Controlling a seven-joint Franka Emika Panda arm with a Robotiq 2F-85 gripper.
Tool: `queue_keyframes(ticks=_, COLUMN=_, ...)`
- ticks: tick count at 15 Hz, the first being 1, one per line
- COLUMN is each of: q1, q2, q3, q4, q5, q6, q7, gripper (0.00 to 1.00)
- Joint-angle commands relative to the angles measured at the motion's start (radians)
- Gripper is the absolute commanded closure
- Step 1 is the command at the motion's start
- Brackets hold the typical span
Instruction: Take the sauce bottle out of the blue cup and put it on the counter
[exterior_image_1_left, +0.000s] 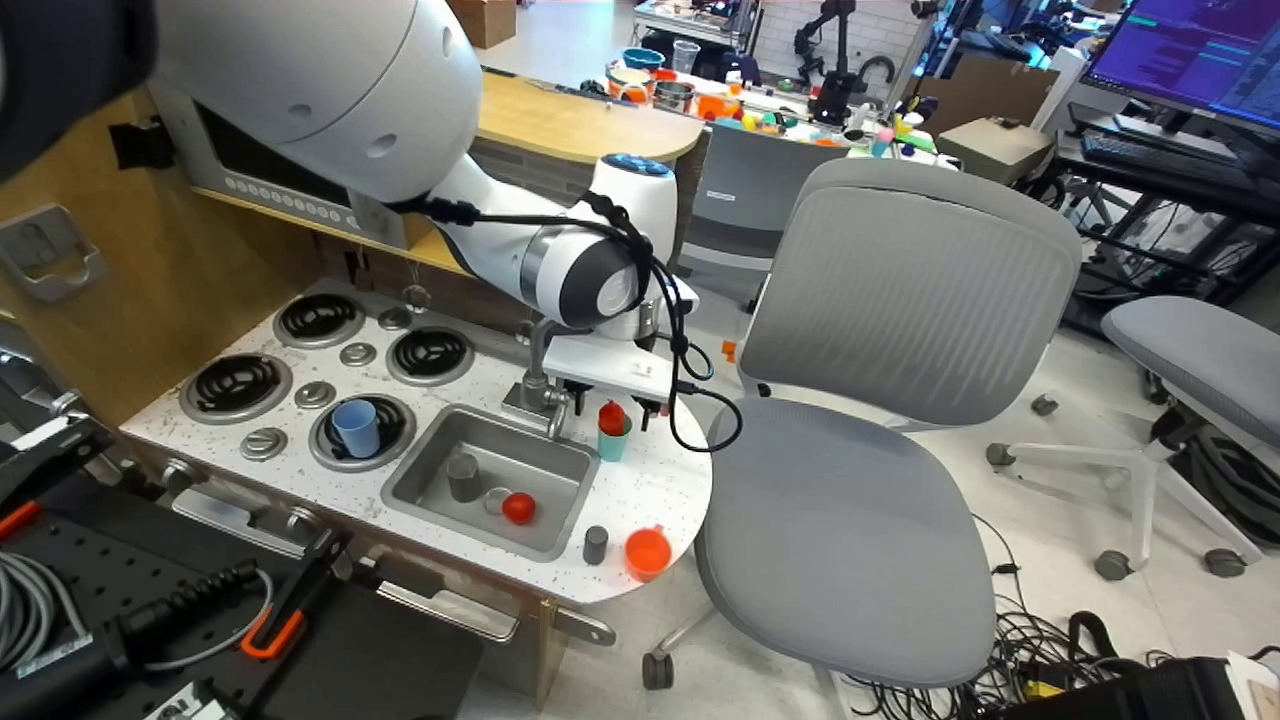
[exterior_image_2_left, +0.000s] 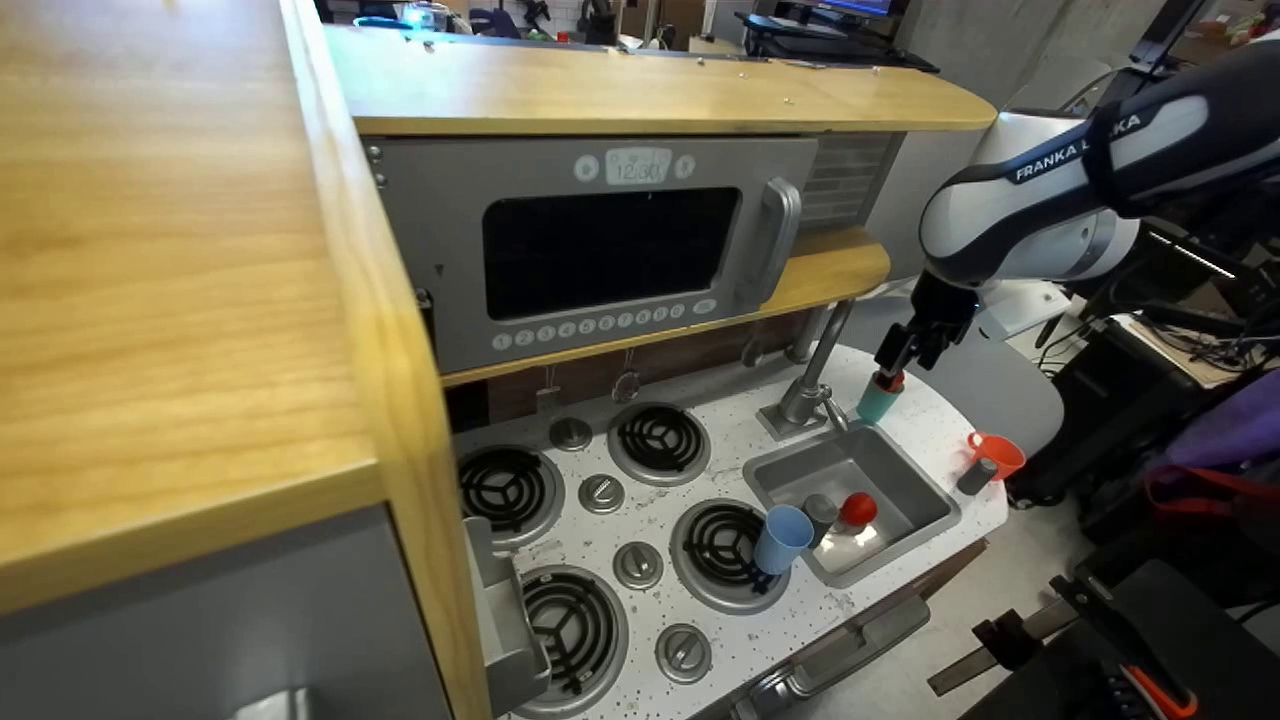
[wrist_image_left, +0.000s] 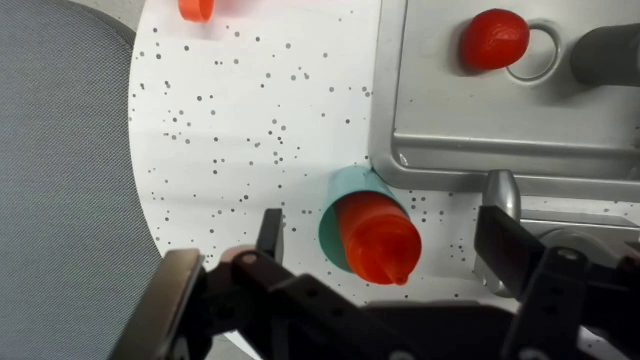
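Apparently, a grasp is being lined up: the claw (wrist_image_left: 382, 227) is gaping wide, holding nothing, its fingers (wrist_image_left: 270, 232) standing at nine and three o'clock of the sauce bottle (wrist_image_left: 384, 245) in the wrist view. That bottle is sitting inside the blue-green cup (wrist_image_left: 356, 179), leaving a gap at eight o'clock. Next, the task is likely calling for closing, lifting clear of the cup, then setting down on the table (wrist_image_left: 225, 115) toward ten o'clock.
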Motion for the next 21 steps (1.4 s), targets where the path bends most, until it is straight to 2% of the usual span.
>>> queue_keyframes(ticks=1, q1=0.011, q2=0.035, q3=0.014, q4=0.069, q5=-0.002, q6=-0.03, q7=0.031, gripper=0.03)
queue_keyframes(ticks=4, q1=-0.008, q2=0.013, q3=0.041, q4=0.022, q5=0.019, q6=0.017, q7=0.015, gripper=0.0)
queue_keyframes(ticks=6, q1=-0.015, q2=0.008, q3=0.056, q4=0.012, q5=0.029, q6=0.024, q7=0.015, gripper=0.04)
queue_keyframes(ticks=9, q1=-0.026, q2=0.015, q3=0.063, q4=0.028, q5=0.049, q6=0.026, q7=0.015, gripper=0.35)
queue_keyframes(ticks=11, q1=-0.03, q2=0.019, q3=0.06, q4=0.038, q5=0.057, q6=0.028, q7=0.016, gripper=0.51)
queue_keyframes(ticks=16, q1=-0.043, q2=0.0, q3=0.047, q4=0.036, q5=0.049, q6=0.051, q7=0.012, gripper=0.87)
queue_keyframes(ticks=21, q1=-0.08, q2=-0.084, q3=0.058, q4=-0.074, q5=0.069, q6=0.08, q7=0.016, gripper=0.87)
